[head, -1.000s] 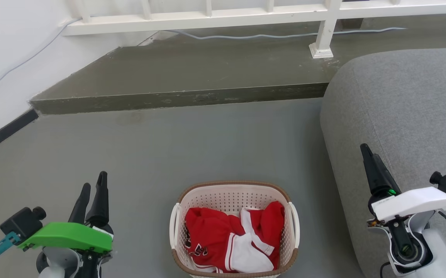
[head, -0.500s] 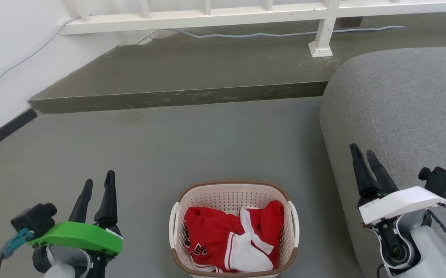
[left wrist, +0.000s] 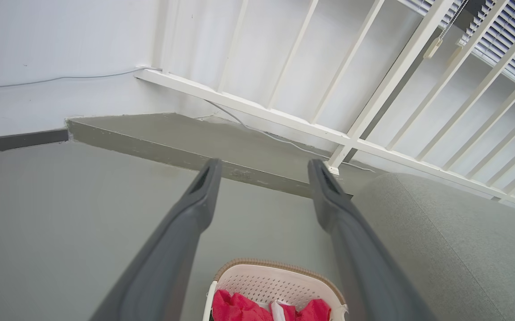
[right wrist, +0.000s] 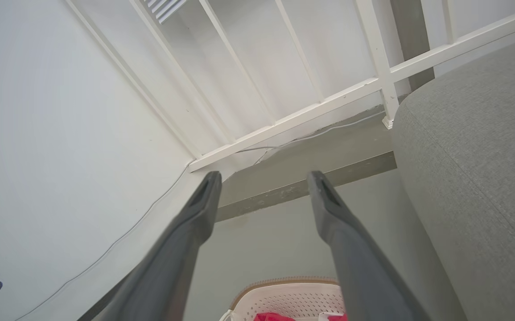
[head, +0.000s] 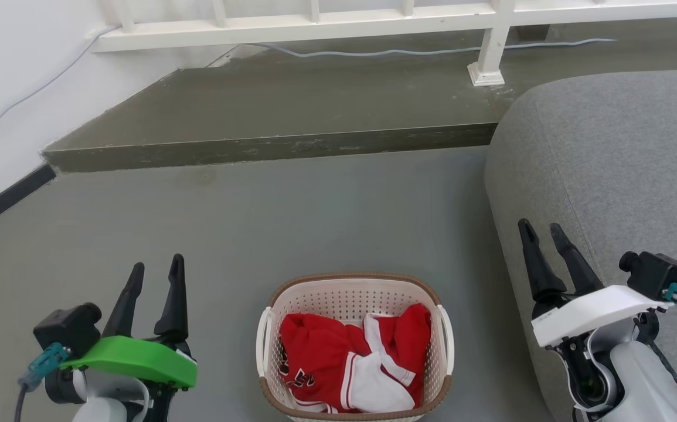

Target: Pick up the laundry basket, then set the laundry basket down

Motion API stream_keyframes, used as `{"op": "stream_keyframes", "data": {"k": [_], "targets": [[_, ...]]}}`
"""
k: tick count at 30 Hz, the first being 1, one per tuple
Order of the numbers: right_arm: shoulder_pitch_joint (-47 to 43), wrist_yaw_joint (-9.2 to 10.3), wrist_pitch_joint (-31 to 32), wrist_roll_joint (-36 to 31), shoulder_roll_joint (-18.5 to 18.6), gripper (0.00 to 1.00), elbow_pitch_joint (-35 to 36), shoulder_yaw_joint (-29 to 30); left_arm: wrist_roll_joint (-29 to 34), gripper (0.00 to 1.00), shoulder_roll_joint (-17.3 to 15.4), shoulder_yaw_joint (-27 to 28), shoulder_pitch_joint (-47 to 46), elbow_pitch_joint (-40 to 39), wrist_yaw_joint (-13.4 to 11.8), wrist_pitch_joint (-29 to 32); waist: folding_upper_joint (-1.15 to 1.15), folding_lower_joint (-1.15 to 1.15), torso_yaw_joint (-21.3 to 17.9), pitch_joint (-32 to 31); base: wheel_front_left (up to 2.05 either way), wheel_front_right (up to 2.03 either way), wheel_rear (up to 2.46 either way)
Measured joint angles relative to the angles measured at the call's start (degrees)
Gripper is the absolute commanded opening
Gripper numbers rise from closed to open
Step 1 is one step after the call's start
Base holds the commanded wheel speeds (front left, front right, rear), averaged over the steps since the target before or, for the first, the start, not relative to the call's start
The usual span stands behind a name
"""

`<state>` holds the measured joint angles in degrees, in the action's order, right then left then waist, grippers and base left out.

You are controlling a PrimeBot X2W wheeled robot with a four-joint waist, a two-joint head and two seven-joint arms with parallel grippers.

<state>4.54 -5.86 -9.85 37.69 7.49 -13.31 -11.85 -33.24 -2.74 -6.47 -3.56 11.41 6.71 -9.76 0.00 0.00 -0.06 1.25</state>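
Both sides are covered: left gripper [head: 157, 265] and right gripper [head: 540, 227], each spread open and empty, flank the basket [head: 350, 278], which sits on the floor [head: 256, 223] just beside the sofa [head: 608, 164] with red clothes [head: 320, 346] inside, probably so each can take a side handle [head: 448, 340].

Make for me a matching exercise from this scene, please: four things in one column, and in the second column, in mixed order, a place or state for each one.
1. laundry basket
2. left tool
3. right tool
4. red and white garment

A. open, white cover at its base
B. lying inside the basket
C. standing on the floor, between the two tools
D. open, green cover at its base

Pairs: 1-C, 2-D, 3-A, 4-B.
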Motion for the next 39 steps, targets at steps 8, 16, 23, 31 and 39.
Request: {"op": "stream_keyframes", "data": {"k": [8,16,23,31,39], "targets": [[0.3,0.49,-1.6,-5.4,-0.1,1.0,0.0,-0.1,5.4,1.0,0.1,-0.5,0.0,-0.8,0.0,-1.7,0.0,0.0,0.0,0.3,0.0,0.0,0.0],[0.9,0.48,-2.9,-11.7,-0.3,1.0,0.2,-0.9,11.1,1.0,0.1,-1.0,-0.2,-1.2,0.0,-3.0,0.0,0.0,0.0,0.7,0.0,0.0,0.0],[1.0,0.48,-4.4,-16.9,-0.3,1.0,0.3,-1.3,15.7,1.0,0.1,-1.5,-0.6,-1.6,0.1,-4.5,0.0,0.0,0.1,1.1,0.0,0.0,0.0],[1.2,0.48,-4.5,-17.7,-0.6,1.0,0.2,-0.7,16.8,1.0,0.1,-1.5,-1.2,-1.7,0.1,-4.7,0.0,0.0,0.1,1.3,0.0,0.0,0.0],[1.2,0.41,-4.5,-18.1,-1.1,1.0,0.0,0.2,16.8,1.0,0.2,-1.4,-1.2,-1.7,0.2,-4.7,0.0,0.0,0.0,1.5,0.0,0.0,0.0]]}}
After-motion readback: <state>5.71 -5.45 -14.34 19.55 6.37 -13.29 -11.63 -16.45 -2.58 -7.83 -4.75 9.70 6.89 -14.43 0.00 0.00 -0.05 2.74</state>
